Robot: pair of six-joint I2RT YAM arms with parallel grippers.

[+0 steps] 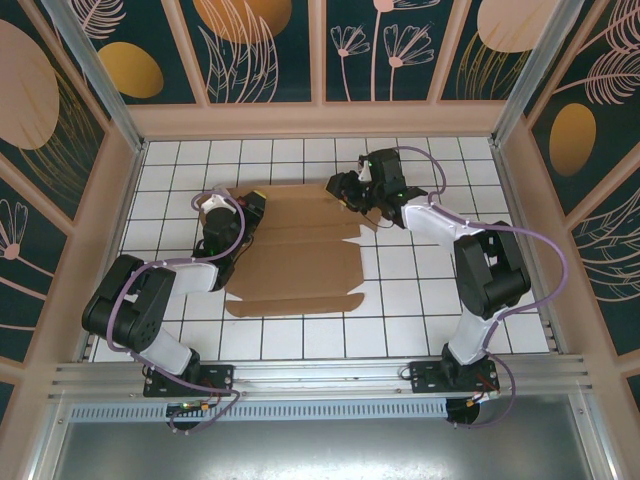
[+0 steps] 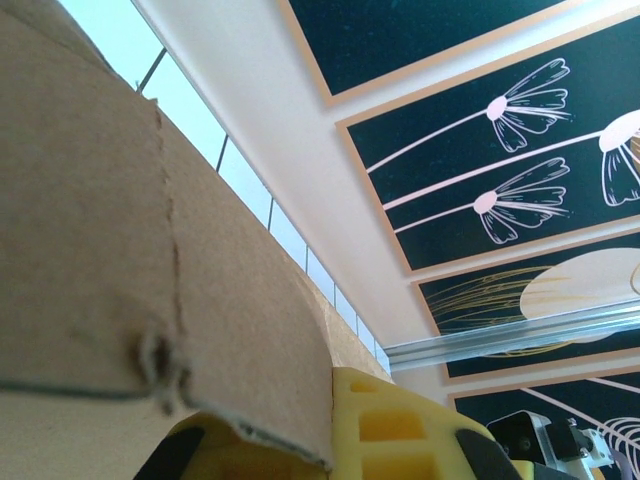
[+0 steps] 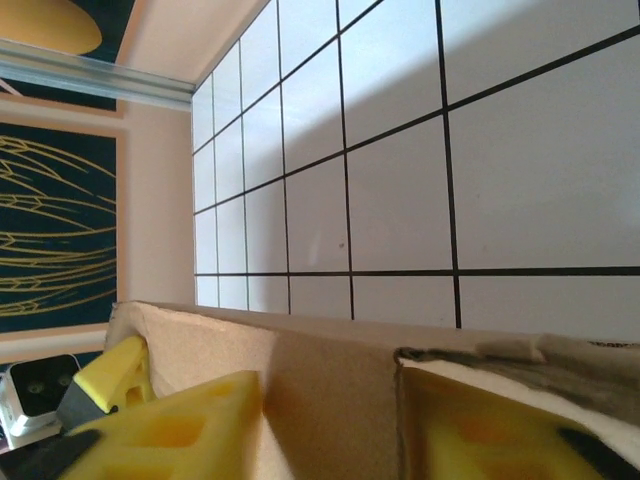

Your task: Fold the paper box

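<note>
The paper box (image 1: 300,255) lies as a brown cardboard sheet, its back part raised, with creases and flaps on the white tiled table (image 1: 420,280). My left gripper (image 1: 248,208) is at the sheet's far left corner. In the left wrist view its yellow fingers (image 2: 400,430) are shut on a raised, curved flap of the cardboard (image 2: 100,250). My right gripper (image 1: 350,192) is at the far right corner. In the right wrist view it (image 3: 330,425) stands open, its yellow fingers (image 3: 180,425) straddling an upright flap (image 3: 200,330), and a torn edge lies over the right finger.
Patterned walls (image 1: 270,50) close in the table on three sides, with a pale ledge along the back. A metal rail (image 1: 320,375) runs along the near edge by the arm bases. Bare tiles lie to the right of the sheet and in front of it.
</note>
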